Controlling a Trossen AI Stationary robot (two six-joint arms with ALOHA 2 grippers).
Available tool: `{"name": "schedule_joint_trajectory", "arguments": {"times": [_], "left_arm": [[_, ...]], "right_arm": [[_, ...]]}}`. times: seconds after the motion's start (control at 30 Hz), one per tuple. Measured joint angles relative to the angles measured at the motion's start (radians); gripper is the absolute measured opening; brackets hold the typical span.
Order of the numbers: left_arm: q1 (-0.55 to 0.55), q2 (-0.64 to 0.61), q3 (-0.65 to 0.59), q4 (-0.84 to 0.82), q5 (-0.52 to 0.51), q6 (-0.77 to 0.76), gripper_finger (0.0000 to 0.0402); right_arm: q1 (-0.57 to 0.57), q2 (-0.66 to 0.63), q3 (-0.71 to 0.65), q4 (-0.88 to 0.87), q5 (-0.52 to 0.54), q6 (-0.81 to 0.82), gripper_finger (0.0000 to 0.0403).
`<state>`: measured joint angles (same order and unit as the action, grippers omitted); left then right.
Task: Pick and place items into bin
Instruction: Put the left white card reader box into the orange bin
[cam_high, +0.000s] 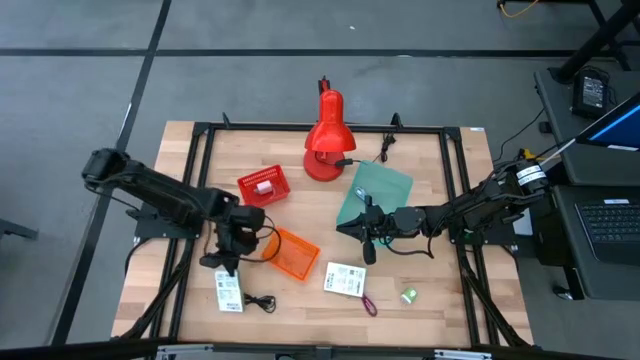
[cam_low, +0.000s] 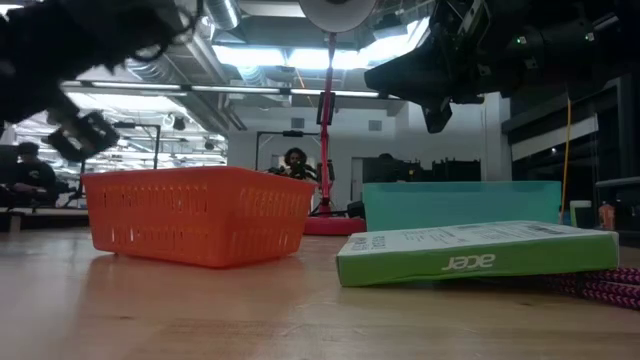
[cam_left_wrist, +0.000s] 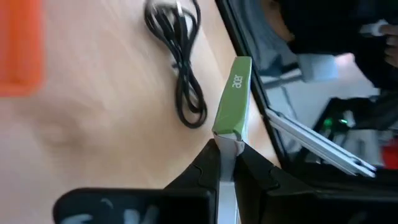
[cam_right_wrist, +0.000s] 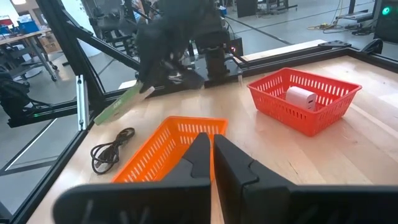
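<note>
Left end effector (cam_left_wrist: 227, 163) clamped on white printed card's (cam_left_wrist: 234, 99) edge.

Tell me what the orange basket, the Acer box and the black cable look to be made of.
Orange basket: likely moulded plastic, matte; its walls are a fine slotted lattice with a solid rim.
Acer box: probably thin printed cardboard, white faces and green edge with a slight sheen and sharp folded corners. The left end effector pinches a second such box.
Black cable: rubber or vinyl sheathing, smooth, bending in loose loops.
</note>
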<state>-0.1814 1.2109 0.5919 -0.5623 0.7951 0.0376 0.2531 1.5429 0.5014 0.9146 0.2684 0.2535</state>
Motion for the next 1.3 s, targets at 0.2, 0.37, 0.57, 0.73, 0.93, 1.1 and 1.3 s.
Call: {"name": "schedule_joint_trajectory", "arguments": {"times": [0.2,0.37,0.57,0.73,0.93,1.1,1.3], "left_arm": [[0.000,-0.151,0.000,0.003,-0.185,0.001,0.0017],[0.004,-0.274,0.001,0.012,-0.295,0.000,0.0017],[0.024,-0.412,0.002,-0.003,-0.441,0.006,0.0017],[0.026,-0.489,0.002,0.025,-0.656,0.064,0.0017],[0.026,-0.508,0.002,0.104,-0.786,0.125,0.0016],[0.026,-0.514,0.002,0.119,-0.768,0.142,0.0016],[0.026,-0.509,0.002,0.136,-0.828,0.200,0.0016]], "right_arm": [[0.000,0.000,0.000,0.002,0.000,-0.002,0.0004],[0.000,0.000,0.000,0.002,0.000,-0.001,0.0004],[0.000,0.000,0.000,0.001,0.000,-0.002,0.0004],[0.000,0.000,0.000,0.001,0.000,0.001,0.0004],[0.000,0.000,0.000,0.001,0.000,0.001,0.0004],[0.000,0.000,0.000,0.000,0.000,0.009,0.0004],[0.000,0.000,0.000,-0.001,0.000,0.027,0.0004]]}}
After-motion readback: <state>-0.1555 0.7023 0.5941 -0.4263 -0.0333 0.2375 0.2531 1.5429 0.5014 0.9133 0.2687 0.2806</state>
